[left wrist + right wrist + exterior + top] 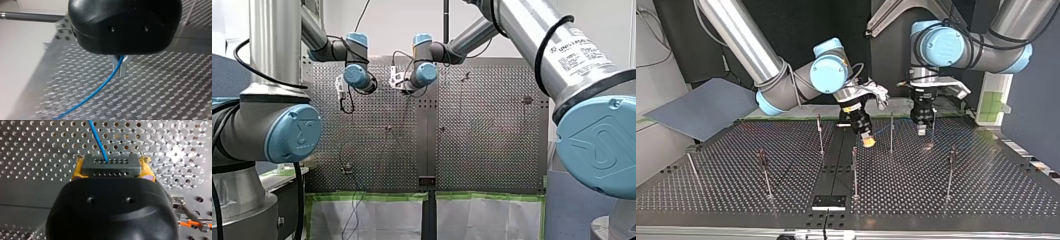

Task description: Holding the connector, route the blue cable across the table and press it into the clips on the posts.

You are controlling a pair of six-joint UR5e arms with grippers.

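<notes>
A dark perforated surface [986, 185] fills the top view under a black backdrop, with a grey-blue board [701, 107] lying off its upper left edge.

The connector [110, 164], a dark block with rows of small holes, is clamped by its two ends between the yellow pads [77, 170] of my right gripper [111, 167]. The gripper is open only as wide as the block. The blue cable [98, 142] leaves the connector's outer face and runs ahead of the gripper over the holes.

In the left wrist view, the metal fingers of my left gripper [120, 68] are pinched almost together on the cable. From there it hangs away in a slack curve over the surface.

In the top view both grippers work at upper centre, close to the far edge. My right gripper is tilted, with its yellow tip low over the surface. My left gripper stands upright just to its right. Thin posts [854, 170] rise around them, one between the two grippers and others spaced well apart toward the lower frame. Wide bare stretches lie between the posts and along both side edges. A black plate [828, 201] sits at the middle of the near edge.
</notes>
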